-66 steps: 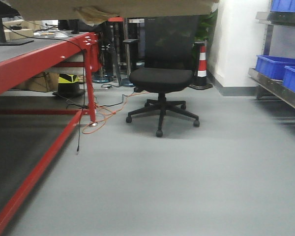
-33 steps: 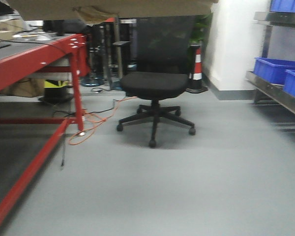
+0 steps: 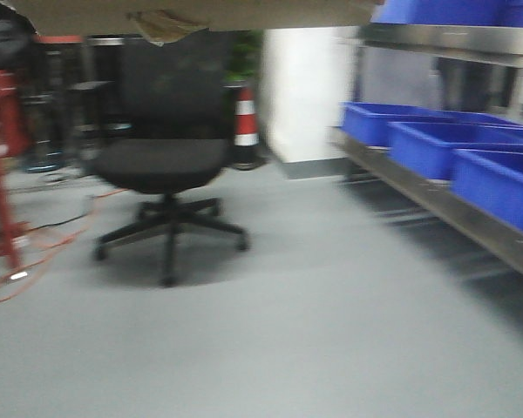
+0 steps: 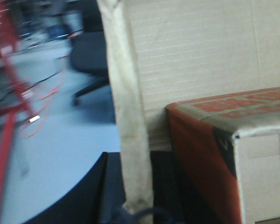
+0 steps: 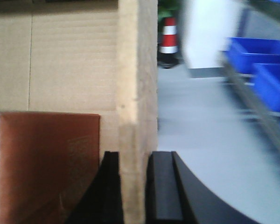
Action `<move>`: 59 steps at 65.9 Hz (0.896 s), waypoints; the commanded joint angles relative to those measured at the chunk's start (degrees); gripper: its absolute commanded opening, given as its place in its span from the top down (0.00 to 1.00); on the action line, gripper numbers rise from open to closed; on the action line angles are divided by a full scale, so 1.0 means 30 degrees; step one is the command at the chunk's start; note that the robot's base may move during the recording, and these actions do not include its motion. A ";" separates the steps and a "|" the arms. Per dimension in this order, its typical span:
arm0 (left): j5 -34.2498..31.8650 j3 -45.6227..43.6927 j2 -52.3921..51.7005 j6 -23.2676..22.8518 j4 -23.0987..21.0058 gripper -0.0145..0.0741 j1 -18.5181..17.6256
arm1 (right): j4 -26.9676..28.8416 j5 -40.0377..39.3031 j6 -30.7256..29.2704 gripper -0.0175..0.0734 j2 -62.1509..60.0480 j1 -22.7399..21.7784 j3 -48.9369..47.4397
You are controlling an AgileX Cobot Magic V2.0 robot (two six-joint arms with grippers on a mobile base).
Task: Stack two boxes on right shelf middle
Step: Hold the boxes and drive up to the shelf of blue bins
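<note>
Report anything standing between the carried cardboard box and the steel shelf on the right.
Between the cardboard box and the shelf, the floor looks bare. But blue bins fill the shelf's visible level, leaving no free spot in view. The office chair stands off left.

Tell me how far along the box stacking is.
Done: cardboard box lifted, left pincer and right pincer each clamped on a wall. In hand: held aloft, shelf in view at right. Left: no box on it yet; blue bins occupy the visible board.
</note>
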 commanded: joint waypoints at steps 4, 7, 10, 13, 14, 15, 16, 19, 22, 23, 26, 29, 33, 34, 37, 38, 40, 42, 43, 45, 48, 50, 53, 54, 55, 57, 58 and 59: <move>-0.0887 -0.0142 -0.0191 0.0207 -0.0544 0.96 -0.0112 | -0.0039 -0.2587 0.0059 0.98 -0.0315 0.0123 -0.0201; -0.0887 -0.0142 -0.0191 0.0207 -0.0544 0.96 -0.0112 | -0.0039 -0.2587 0.0059 0.98 -0.0315 0.0123 -0.0201; -0.0887 -0.0142 -0.0191 0.0207 -0.0544 0.96 -0.0112 | -0.0039 -0.2587 0.0059 0.98 -0.0315 0.0123 -0.0201; -0.0887 -0.0142 -0.0191 0.0207 -0.0544 0.96 -0.0112 | -0.0039 -0.2587 0.0059 0.98 -0.0315 0.0123 -0.0201; -0.0887 -0.0142 -0.0191 0.0207 -0.0544 0.96 -0.0112 | -0.0039 -0.2587 0.0059 0.98 -0.0315 0.0123 -0.0201; -0.0887 -0.0142 -0.0191 0.0207 -0.0544 0.96 -0.0112 | -0.0039 -0.2587 0.0059 0.98 -0.0315 0.0123 -0.0201; -0.0887 -0.0142 -0.0191 0.0207 -0.0544 0.96 -0.0112 | -0.0039 -0.2587 0.0059 0.98 -0.0315 0.0123 -0.0201; -0.0887 -0.0142 -0.0191 0.0207 -0.0544 0.96 -0.0112 | -0.0039 -0.2587 0.0059 0.98 -0.0315 0.0123 -0.0201; -0.0887 -0.0142 -0.0191 0.0207 -0.0544 0.96 -0.0112 | -0.0039 -0.2587 0.0059 0.98 -0.0315 0.0123 -0.0201; -0.0887 -0.0142 -0.0191 0.0207 -0.0544 0.96 -0.0112 | -0.0039 -0.2587 0.0059 0.98 -0.0315 0.0123 -0.0201; -0.0887 -0.0142 -0.0191 0.0207 -0.0544 0.96 -0.0112 | -0.0039 -0.2587 0.0059 0.98 -0.0315 0.0123 -0.0201; -0.0887 -0.0142 -0.0191 0.0207 -0.0544 0.96 -0.0112 | -0.0039 -0.2587 0.0059 0.98 -0.0315 0.0123 -0.0201; -0.0887 -0.0142 -0.0191 0.0207 -0.0544 0.96 -0.0112 | -0.0039 -0.2587 0.0059 0.98 -0.0315 0.0123 -0.0201; -0.0887 -0.0142 -0.0191 0.0207 -0.0544 0.96 -0.0112 | -0.0039 -0.2587 0.0059 0.98 -0.0315 0.0123 -0.0201; -0.0887 -0.0142 -0.0191 0.0207 -0.0544 0.96 -0.0112 | -0.0039 -0.2587 0.0059 0.98 -0.0315 0.0123 -0.0201; -0.0887 -0.0142 -0.0191 0.0207 -0.0544 0.96 -0.0112 | -0.0039 -0.2587 0.0059 0.98 -0.0315 0.0123 -0.0201; -0.0887 -0.0142 -0.0191 0.0207 -0.0544 0.96 -0.0112 | -0.0039 -0.2587 0.0059 0.98 -0.0315 0.0123 -0.0201; -0.0887 -0.0142 -0.0191 0.0207 -0.0544 0.96 -0.0112 | -0.0039 -0.2587 0.0059 0.98 -0.0315 0.0123 -0.0201; -0.0887 -0.0142 -0.0191 0.0207 -0.0544 0.96 -0.0112 | -0.0039 -0.2587 0.0059 0.98 -0.0315 0.0123 -0.0201; -0.0887 -0.0142 -0.0191 0.0207 -0.0544 0.96 -0.0112 | -0.0039 -0.2587 0.0059 0.98 -0.0315 0.0123 -0.0201; -0.0887 -0.0142 -0.0191 0.0207 -0.0544 0.96 -0.0112 | -0.0039 -0.2587 0.0059 0.98 -0.0315 0.0123 -0.0201; -0.0887 -0.0142 -0.0191 0.0207 -0.0544 0.96 -0.0112 | -0.0039 -0.2587 0.0059 0.98 -0.0315 0.0123 -0.0201; -0.0887 -0.0142 -0.0191 0.0207 -0.0544 0.96 -0.0112 | -0.0039 -0.2587 0.0059 0.98 -0.0315 0.0123 -0.0201; -0.0887 -0.0142 -0.0191 0.0207 -0.0544 0.96 -0.0112 | -0.0039 -0.2587 0.0059 0.98 -0.0315 0.0123 -0.0201; -0.0887 -0.0142 -0.0191 0.0207 -0.0544 0.96 -0.0112 | -0.0039 -0.2587 0.0059 0.98 -0.0315 0.0123 -0.0201; -0.0887 -0.0142 -0.0191 0.0207 -0.0544 0.96 -0.0112 | -0.0039 -0.2587 0.0059 0.98 -0.0315 0.0123 -0.0201; -0.0887 -0.0142 -0.0191 0.0207 -0.0544 0.96 -0.0112 | -0.0039 -0.2587 0.0059 0.98 -0.0315 0.0123 -0.0201; -0.0887 -0.0142 -0.0191 0.0207 -0.0544 0.96 -0.0112 | -0.0039 -0.2587 0.0059 0.98 -0.0315 0.0123 -0.0201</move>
